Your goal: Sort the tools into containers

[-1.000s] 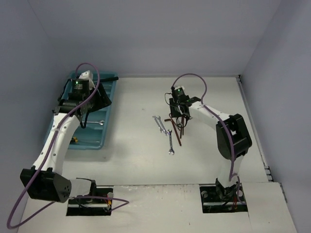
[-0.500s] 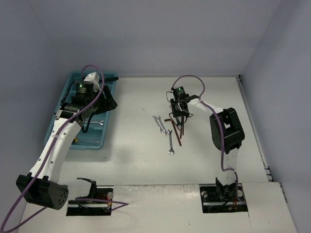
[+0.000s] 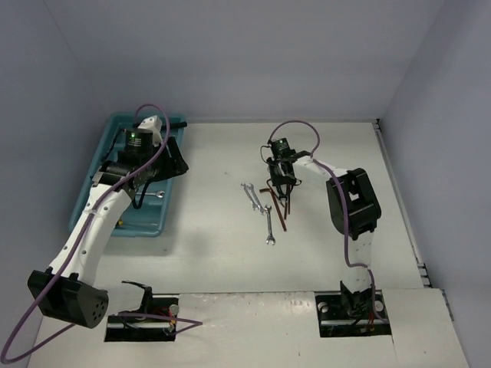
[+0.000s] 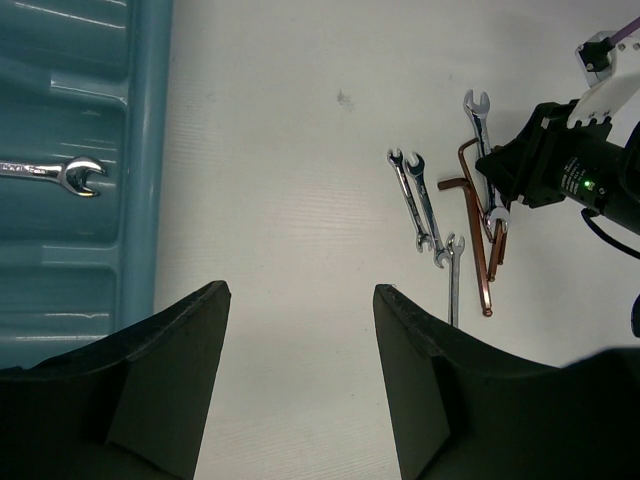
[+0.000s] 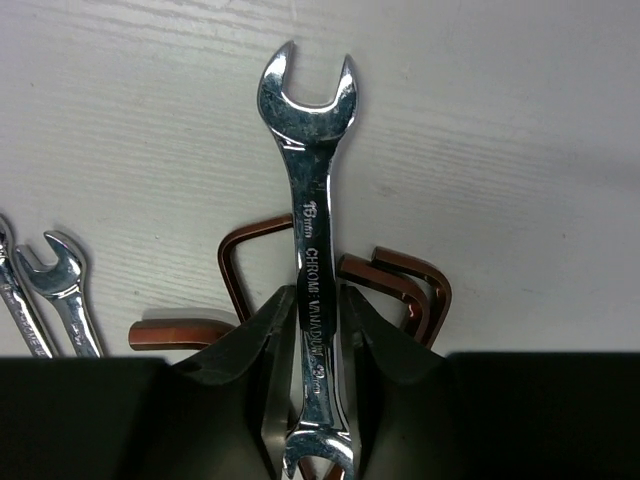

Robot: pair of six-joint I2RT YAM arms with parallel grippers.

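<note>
My right gripper is down at the table's middle, shut on the shaft of a large silver wrench. That wrench lies across thin reddish-brown tools. Smaller silver wrenches lie just left of them, and another wrench nearer me. The teal tray sits at the far left, with one silver wrench in a compartment. My left gripper hangs open and empty over bare table beside the tray's right rim.
A black handle rests at the tray's far end, and a small yellow-and-black tool lies in its near compartment. Grey walls close in the table on the left, back and right.
My left gripper has swung right, from over the tray to its right rim. The right gripper's fingers have closed in on the large wrench.
</note>
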